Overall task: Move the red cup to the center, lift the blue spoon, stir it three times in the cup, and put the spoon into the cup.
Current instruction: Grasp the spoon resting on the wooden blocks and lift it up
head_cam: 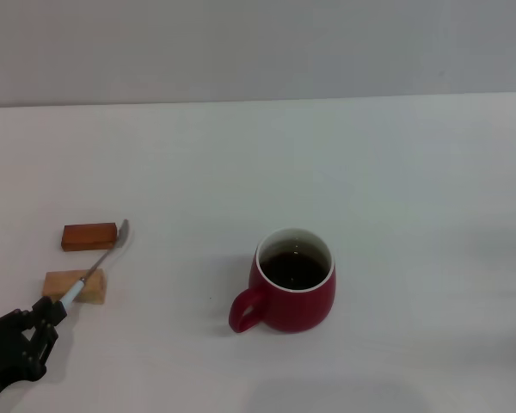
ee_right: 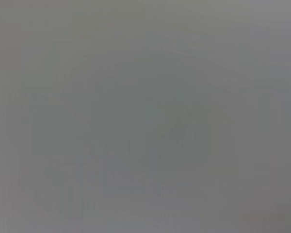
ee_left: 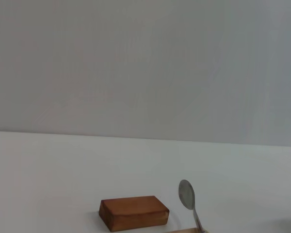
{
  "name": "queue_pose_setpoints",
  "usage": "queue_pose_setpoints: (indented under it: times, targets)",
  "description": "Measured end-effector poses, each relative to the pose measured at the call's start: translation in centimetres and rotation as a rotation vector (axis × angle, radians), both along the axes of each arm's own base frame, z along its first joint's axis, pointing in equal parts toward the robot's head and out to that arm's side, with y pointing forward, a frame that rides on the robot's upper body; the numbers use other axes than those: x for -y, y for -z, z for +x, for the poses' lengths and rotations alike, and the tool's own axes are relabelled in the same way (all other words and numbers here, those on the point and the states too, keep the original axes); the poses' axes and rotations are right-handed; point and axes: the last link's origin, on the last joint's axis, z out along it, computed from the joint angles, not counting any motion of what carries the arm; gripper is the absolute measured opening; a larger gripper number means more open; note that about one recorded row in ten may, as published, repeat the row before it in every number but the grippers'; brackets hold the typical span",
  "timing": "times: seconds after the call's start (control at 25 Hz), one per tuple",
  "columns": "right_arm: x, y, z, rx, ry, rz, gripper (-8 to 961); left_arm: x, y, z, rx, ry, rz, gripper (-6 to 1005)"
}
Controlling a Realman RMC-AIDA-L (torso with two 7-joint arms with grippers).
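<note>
cup: red cup (head_cam: 293,280) sits mid-table, upright, dark liquid inside, handle toward me and to my left. Looks already at the center.
spoon: blue spoon (head_cam: 98,266) well left of the cup, handle end at my left gripper (head_cam: 48,317), neck propped over a pale wooden block (head_cam: 77,286), bowl just beside a darker brown block (head_cam: 89,236).
left jaws: closed around the handle tip as far as I can judge from the head view (only the last bit of handle sits between the fingers).
right gripper: not in view anywhere; its wrist camera shows flat grey only.
risk 1: grip is at the very tip, so the spoon could pivot or slip out on the lift.
risk 2: the neck rests on the pale block; dragging instead of lifting would shove the block toward the cup.
risk 3: the cup is full-ish; a fast dip or wide stir could slop liquid or knock the rim and shift the cup.
head view only: cup, gripper, pale block in full, whole spoon length.
left wrist view only: the spoon bowl (ee_left: 186,194) facing the camera, raised, just beside the brown block (ee_left: 134,211); no cup, no fingers.
</note>
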Motion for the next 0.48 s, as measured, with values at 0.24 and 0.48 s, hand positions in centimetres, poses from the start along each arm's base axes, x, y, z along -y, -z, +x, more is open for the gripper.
queue_pose_setpoints:
  times: [0.24,0.48]
  targets:
    - [0.00,0.07,0.11,-0.002,0.007,-0.005,1,-0.01,-0.02,-0.02,-0.007,0.003,0.005,159]
    - [0.04,0.13,0.15,-0.002,0.009,-0.007,1,0.06,-0.02,0.04,-0.001,0.003,0.011,133]
